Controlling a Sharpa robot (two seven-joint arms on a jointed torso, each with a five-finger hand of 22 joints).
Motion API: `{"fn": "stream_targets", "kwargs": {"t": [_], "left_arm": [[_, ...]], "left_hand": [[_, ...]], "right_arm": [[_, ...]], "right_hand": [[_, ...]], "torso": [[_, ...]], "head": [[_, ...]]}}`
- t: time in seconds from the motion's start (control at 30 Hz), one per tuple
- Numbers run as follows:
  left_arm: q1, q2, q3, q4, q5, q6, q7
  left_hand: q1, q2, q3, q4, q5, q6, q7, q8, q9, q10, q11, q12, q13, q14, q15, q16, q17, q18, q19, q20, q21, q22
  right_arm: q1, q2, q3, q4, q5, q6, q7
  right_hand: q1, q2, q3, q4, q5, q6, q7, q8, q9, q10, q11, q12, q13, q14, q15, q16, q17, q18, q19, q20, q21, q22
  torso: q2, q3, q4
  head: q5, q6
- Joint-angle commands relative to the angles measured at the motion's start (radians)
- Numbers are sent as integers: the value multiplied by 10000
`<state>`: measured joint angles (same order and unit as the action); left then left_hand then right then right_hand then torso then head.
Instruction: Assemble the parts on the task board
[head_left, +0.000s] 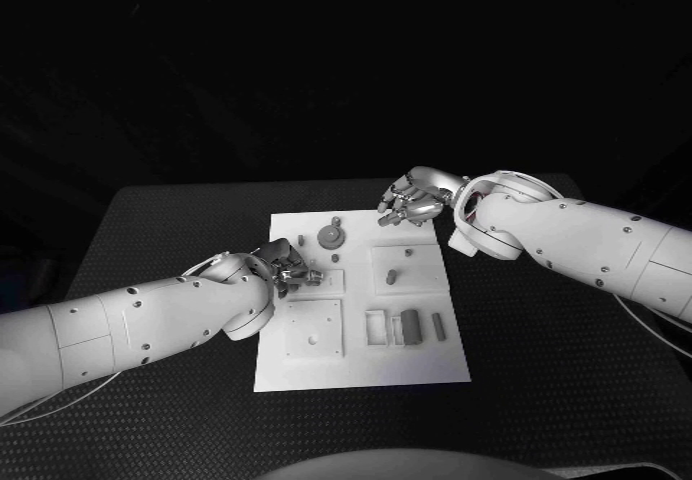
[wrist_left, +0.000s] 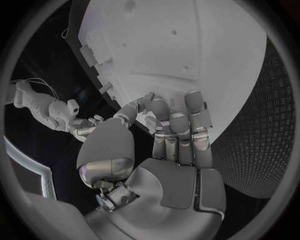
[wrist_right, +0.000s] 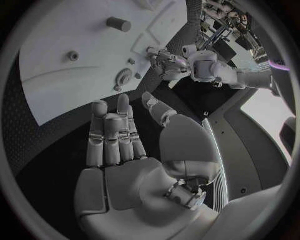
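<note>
I'm starting at my left hand (head_left: 284, 268), which sits over the left edge of the task board (head_left: 361, 375), about halfway along that edge. In the left wrist view the fingers (wrist_left: 179, 131) are curled forward and bunched over the white plate, with the thumb (wrist_left: 132, 113) tucked across towards them. Something small may be pinched at the tips, but I can't tell from here whether the hand holds a part or is closed on nothing (the fisheye hides the tips behind the knuckles).

Working outward, the nearest piece to that hand is a small dark peg, with the round gear-like part (head_left: 332, 236) just beyond it towards the board's far edge. A small peg (head_left: 389, 274) stands near the board's middle, to the hand's right. Nearer the robot, the dark bar-shaped parts (head_left: 410, 325) lie by the board's right half with their long axes running from near edge to far edge, well apart from both hands.

My right hand (head_left: 410, 203) hovers at the board's far right corner. In the right wrist view its fingers (wrist_right: 111, 135) are partly curled and close together, palm bare, holding nothing, with the board ahead of the fingertips.

My read: the left hand is nearer the gear, so the next placement turns on it reaching slightly forward along the board's left side.
</note>
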<state>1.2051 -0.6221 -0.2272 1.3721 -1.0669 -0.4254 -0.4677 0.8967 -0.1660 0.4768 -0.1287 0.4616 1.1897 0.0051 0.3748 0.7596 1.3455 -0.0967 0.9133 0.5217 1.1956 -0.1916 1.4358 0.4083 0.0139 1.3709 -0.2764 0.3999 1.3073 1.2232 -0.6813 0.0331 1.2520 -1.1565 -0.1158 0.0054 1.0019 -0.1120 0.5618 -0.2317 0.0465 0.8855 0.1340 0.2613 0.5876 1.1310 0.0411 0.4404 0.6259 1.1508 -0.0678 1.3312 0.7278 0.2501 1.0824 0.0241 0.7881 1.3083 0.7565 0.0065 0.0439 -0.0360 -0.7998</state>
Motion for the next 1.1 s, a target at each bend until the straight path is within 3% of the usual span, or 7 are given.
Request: {"fn": "stream_targets", "kwargs": {"t": [0.03,0.2,0.23,0.37,0.43,0.93,1.1], "left_arm": [[-32,88,-13,80,161,103,226],[-32,82,-13,74,163,103,221],[-32,84,-13,70,163,103,215],[-32,86,-13,70,163,95,225],[-32,85,-13,72,163,88,226],[-32,90,-7,66,165,110,232],[-29,59,-5,80,165,129,227]], "left_hand": [[-134,-3,-63,75,-71,-76,16,58,20,8,-46,-36,19,-2,-90,-51,6,-64,15,-22,-33,206],[-356,-36,-423,52,-177,-97,11,62,45,-13,-51,-37,31,-29,-94,-49,16,-50,-21,-24,-45,205],[-397,-90,-446,111,-715,-105,-7,58,48,-19,-45,-43,32,-38,-100,-54,17,-33,-24,-34,-57,197],[-558,-343,-416,413,-1448,-103,-8,47,52,-22,-63,-52,36,-47,-113,-62,22,-13,-26,-28,-95,190],[-607,-398,-421,484,-1611,-103,-5,45,54,-22,-68,-53,39,-46,-115,-60,25,-10,-29,-25,-104,191],[-618,-353,-388,562,-1641,-95,-10,48,60,-21,-75,-51,44,-47,-120,-56,31,1,-25,-27,-112,193],[-481,-119,-448,400,-1330,-97,-4,51,75,-27,-74,-40,60,-54,-119,-44,44,-2,-30,-15,-105,210]], "right_arm": [[-5,12,2,2,2,145,47],[-5,8,2,1,3,144,41],[-5,10,2,1,3,146,42],[-5,12,2,9,3,156,43],[-5,11,2,4,3,160,43],[-5,17,2,6,3,201,40],[-5,11,2,5,3,223,36]], "right_hand": [[-84,-10,-10,48,37,94,190,-64,10,-20,32,-1,5,-78,23,-64,-14,117,-50,-18,-70,154],[-83,-10,-9,49,37,94,191,-65,10,-21,33,-1,5,-81,24,-66,-15,117,-52,-18,-72,154],[-83,-10,-9,49,37,93,191,-66,11,-21,33,-1,5,-81,24,-67,-16,117,-53,-17,-72,154],[-84,-11,-9,50,36,93,192,-66,11,-22,34,-2,5,-83,24,-68,-17,117,-55,-17,-74,153],[-84,-11,-9,50,36,93,192,-66,12,-23,34,-2,5,-84,25,-69,-17,117,-56,-16,-75,153],[-86,-10,-8,54,36,93,193,-68,15,-23,35,0,5,-88,26,-73,-20,117,-60,-13,-79,153],[-86,-9,-8,55,37,92,193,-69,15,-23,35,1,6,-90,26,-74,-21,117,-61,-13,-80,153]], "torso": [[-1,3,1],[1,4,4],[0,4,4],[-3,4,5],[0,3,6],[4,3,0],[0,3,-2]], "head": [[-6,-3],[-9,-7],[-8,0],[-6,-3],[-8,-5],[-9,8],[-20,0]]}}
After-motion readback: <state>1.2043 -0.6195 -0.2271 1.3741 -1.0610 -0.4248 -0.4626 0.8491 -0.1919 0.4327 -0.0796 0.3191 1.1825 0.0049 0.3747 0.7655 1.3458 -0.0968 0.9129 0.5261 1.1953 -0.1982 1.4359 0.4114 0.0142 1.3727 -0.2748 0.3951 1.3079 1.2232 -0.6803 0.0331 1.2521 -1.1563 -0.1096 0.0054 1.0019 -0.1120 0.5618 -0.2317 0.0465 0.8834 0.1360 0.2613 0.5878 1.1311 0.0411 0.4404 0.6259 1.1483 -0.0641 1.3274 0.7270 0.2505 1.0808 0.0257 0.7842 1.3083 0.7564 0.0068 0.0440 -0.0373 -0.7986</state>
